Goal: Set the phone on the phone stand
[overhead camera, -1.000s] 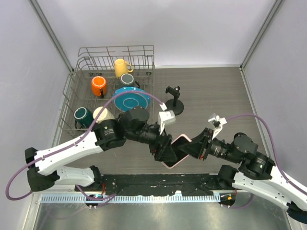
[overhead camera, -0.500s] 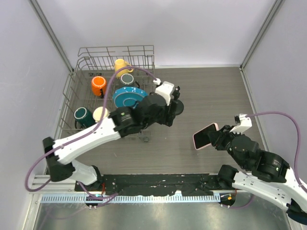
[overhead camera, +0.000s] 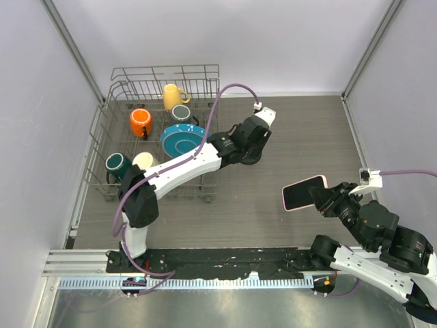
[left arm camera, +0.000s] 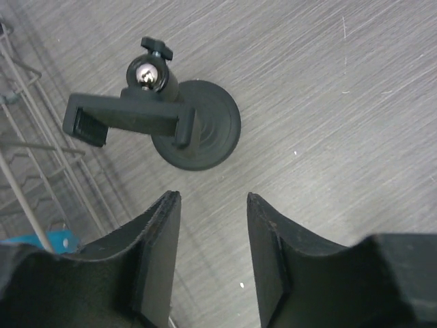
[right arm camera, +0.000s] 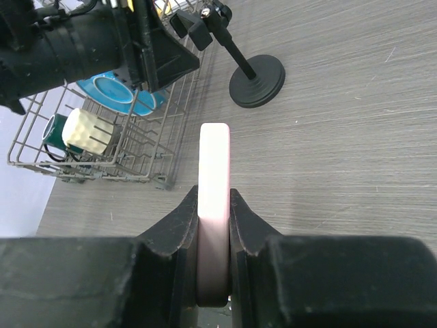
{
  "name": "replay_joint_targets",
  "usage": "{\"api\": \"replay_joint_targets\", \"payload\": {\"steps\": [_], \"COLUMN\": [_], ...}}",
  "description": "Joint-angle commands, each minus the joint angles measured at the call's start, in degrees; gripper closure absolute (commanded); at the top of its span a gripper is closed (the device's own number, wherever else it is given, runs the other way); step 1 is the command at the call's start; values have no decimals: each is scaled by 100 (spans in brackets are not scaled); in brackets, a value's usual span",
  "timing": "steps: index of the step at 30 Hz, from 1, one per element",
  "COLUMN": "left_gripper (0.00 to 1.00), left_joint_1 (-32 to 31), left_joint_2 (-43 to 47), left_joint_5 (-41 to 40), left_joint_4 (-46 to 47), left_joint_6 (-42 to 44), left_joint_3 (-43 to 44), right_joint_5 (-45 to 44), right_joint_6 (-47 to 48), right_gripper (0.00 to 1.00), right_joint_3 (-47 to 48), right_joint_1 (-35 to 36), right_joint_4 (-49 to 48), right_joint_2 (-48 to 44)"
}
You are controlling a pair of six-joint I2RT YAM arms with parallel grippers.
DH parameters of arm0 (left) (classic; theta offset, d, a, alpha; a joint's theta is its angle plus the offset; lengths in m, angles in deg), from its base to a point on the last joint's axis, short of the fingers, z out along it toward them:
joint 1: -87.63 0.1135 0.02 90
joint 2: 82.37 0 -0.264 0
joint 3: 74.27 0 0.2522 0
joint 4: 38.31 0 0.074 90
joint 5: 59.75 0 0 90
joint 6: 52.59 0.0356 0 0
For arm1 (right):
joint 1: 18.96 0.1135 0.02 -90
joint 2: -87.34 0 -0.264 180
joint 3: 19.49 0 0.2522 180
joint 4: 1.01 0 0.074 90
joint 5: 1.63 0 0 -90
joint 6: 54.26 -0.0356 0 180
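Observation:
The phone [overhead camera: 302, 193], its black face upward, hangs above the table at the right. My right gripper [overhead camera: 321, 198] is shut on its near end. The right wrist view shows the phone's pink edge [right arm camera: 214, 164] clamped between the fingers of that gripper [right arm camera: 214, 195]. The black phone stand [left arm camera: 202, 127] stands by the rack, its cradle [left arm camera: 123, 117] empty. In the top view only part of the phone stand's base [overhead camera: 257, 158] shows. My left gripper [overhead camera: 248, 142] hovers over it, and the left gripper [left arm camera: 212, 199] is open and holds nothing. From the right, the phone stand [right arm camera: 258, 82] is ahead and slightly right.
A wire dish rack [overhead camera: 120, 87] fills the back left, right beside the stand. It holds a yellow mug [overhead camera: 173, 96], an orange mug [overhead camera: 140, 121], a blue plate [overhead camera: 186, 141] and a dark teal mug [overhead camera: 117, 164]. The left arm stretches across the table's middle.
Both grippers met at the phone a second ago. The right gripper has since carried it off to the right, and the left arm has swung back over the stand, its jaws narrowing a lot.

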Motion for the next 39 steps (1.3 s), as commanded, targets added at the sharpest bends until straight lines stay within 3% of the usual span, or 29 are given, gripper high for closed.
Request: {"api": "replay_joint_targets", "payload": {"steps": [1, 12, 17, 23, 34, 39], "left_gripper": [55, 65, 59, 62, 81, 96], "left_joint_1": [110, 137, 163, 268, 268, 268], "left_joint_2": [-265, -546, -581, -775, -1126, -1127], "left_joint_5": [-153, -416, -329, -48, -310, -531], "left_joint_4": [149, -19, -71, -265, -493, -493], "left_joint_6": [391, 514, 523, 418, 453, 523], "left_joint_3": [640, 913, 939, 1212, 1520, 1511], "right_joint_5": [-146, -128, -146, -93, -32, 12], "right_joint_6": [-155, -84, -84, -76, -58, -23], "right_gripper": [99, 99, 99, 99, 99, 99], "right_joint_3": [261, 288, 235, 200, 94, 68], "right_joint_1": [-4, 5, 5, -4, 5, 5], "right_joint_4": [-333, -333, -359, -394, -526, -553], "right_joint_2": [-121, -183, -209, -200, -192, -130]}}
